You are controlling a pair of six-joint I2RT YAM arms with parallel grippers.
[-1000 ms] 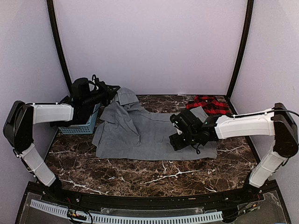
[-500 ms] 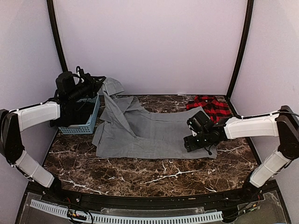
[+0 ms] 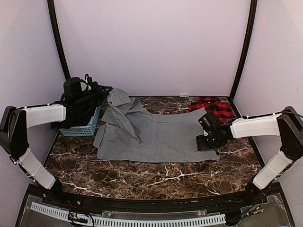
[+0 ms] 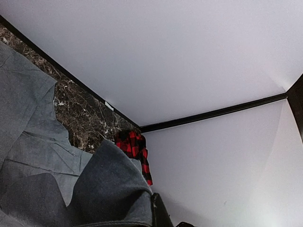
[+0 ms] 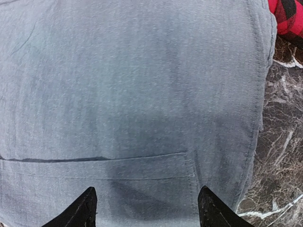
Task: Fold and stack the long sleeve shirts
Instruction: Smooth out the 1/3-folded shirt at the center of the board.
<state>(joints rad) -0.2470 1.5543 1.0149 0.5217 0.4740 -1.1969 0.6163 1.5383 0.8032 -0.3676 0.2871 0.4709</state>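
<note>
- The grey shirt [image 3: 156, 137] is spread flat across the middle of the dark marble worktop [image 3: 142, 176], except for its left-rear corner, which is lifted clear of the surface.
- The left pincer [image 3: 105, 93] has that raised corner, jaws together and clamped on the cloth, up above the rear left of the worktop.
- A blue basket [image 3: 84, 128] sits just beside the shirt's left edge, directly under the left arm's wrist.
- The right pincer [image 5: 147, 189] hangs over the shirt's right end, jaws apart, nothing between them.
- The red-and-black plaid shirt [image 3: 214, 106] is bunched in the rear right corner, right against the grey shirt's far edge and just behind the right wrist.
- The right wrist view adds detail the overhead misses: a stitched seam crossing the grey cloth, the hemmed edge with bare marble beyond it, and a sliver of plaid at the upper corner.
- The left wrist view shows a hump of grey cloth hard against the lens, nearly hiding its own fingers, with the plaid far across by the wall.
</note>
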